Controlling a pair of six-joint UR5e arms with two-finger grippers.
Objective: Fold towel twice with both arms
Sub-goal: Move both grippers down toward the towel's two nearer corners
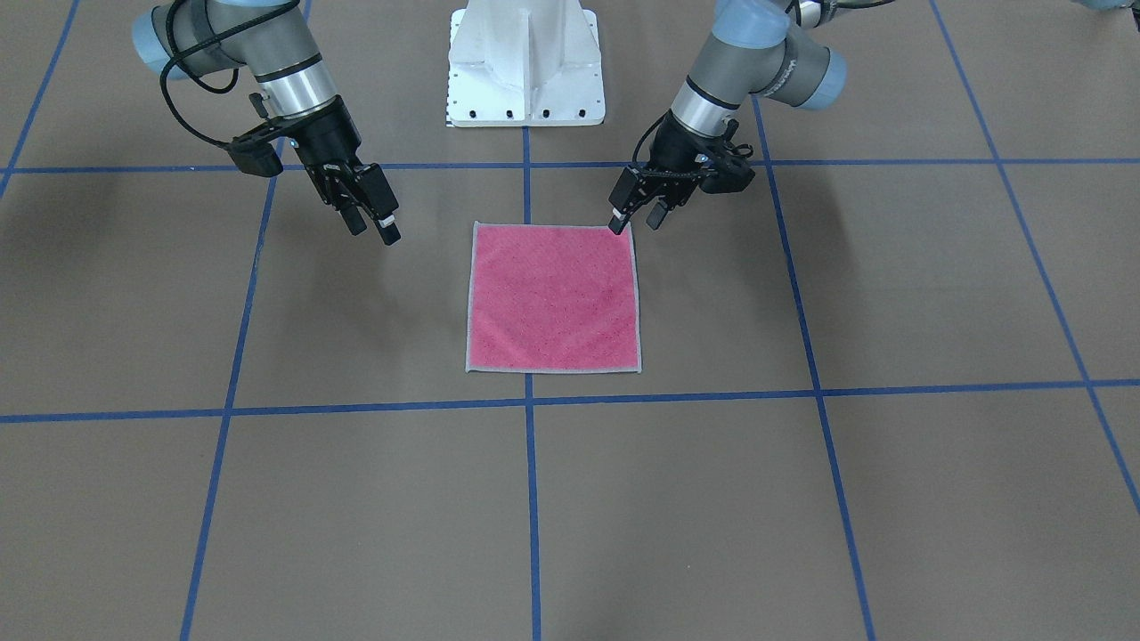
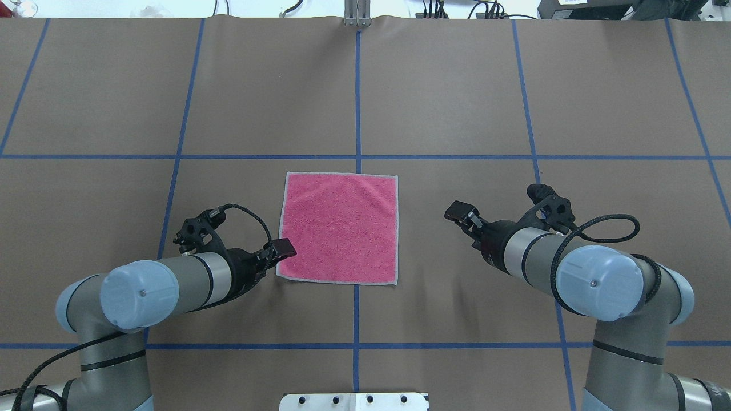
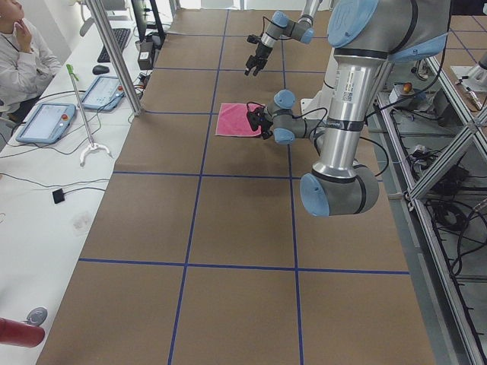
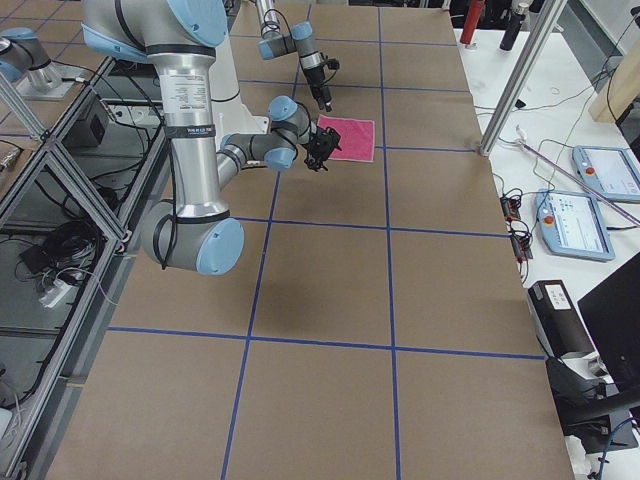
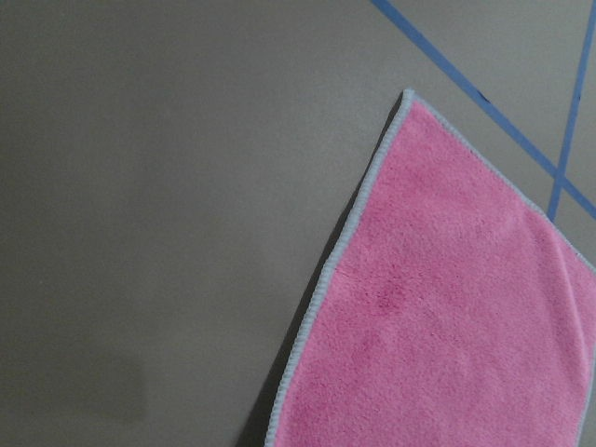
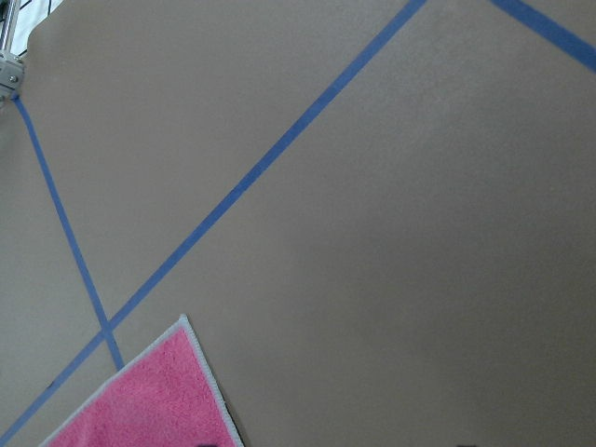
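The towel (image 1: 552, 298) lies flat and unfolded, pink face up, with light grey edging, in the middle of the table (image 2: 340, 227). My left gripper (image 1: 637, 218) is open and empty, its fingertips low over the towel's near corner on my left side; in the overhead view it (image 2: 282, 250) sits at that corner. My right gripper (image 1: 374, 228) is open and empty, held above the bare table well to the right of the towel (image 2: 460, 212). The left wrist view shows the towel (image 5: 447, 307) and its edge, the right wrist view only one corner of it (image 6: 158, 400).
Brown paper with blue tape grid lines (image 1: 527, 405) covers the table. The white pedestal base (image 1: 525, 62) stands at the robot's edge. A side bench with tablets (image 3: 46, 122) and a seated operator (image 3: 19, 53) runs along the far side.
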